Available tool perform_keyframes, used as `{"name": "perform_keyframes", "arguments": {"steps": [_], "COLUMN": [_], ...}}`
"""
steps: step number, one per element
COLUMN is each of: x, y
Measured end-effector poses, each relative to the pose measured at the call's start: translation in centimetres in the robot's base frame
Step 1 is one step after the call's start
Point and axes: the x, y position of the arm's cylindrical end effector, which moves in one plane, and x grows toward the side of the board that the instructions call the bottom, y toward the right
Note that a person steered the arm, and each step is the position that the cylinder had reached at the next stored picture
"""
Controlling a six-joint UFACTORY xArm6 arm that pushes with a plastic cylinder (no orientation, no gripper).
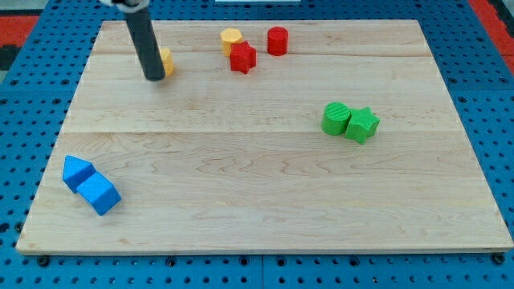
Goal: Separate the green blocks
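Two green blocks touch each other at the view's right of the board: a green cylinder-like block (336, 118) on the left and a green star-shaped block (362, 125) on its right. My tip (154, 78) is at the view's upper left, far from the green blocks. It stands just left of a yellow block (166, 61), which the rod partly hides.
A yellow hexagonal block, a red star-shaped block (242, 58) and a red cylinder (278, 40) sit near the view's top centre. Two blue blocks (78, 172) (99, 193) touch at the lower left. The wooden board (257, 201) lies on a blue perforated base.
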Motion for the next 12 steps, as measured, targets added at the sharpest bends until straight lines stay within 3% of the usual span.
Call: {"name": "perform_keyframes", "arguments": {"steps": [1,3,4,6,7,8,9,10,12], "x": [-2.2,-2.6,-3.9,-4.5,-2.6,4.2,5.2,0.7,0.1], "y": [0.4,-5.1,-4.1,0.5,0.1,8.0,19.0,18.7,14.6]}}
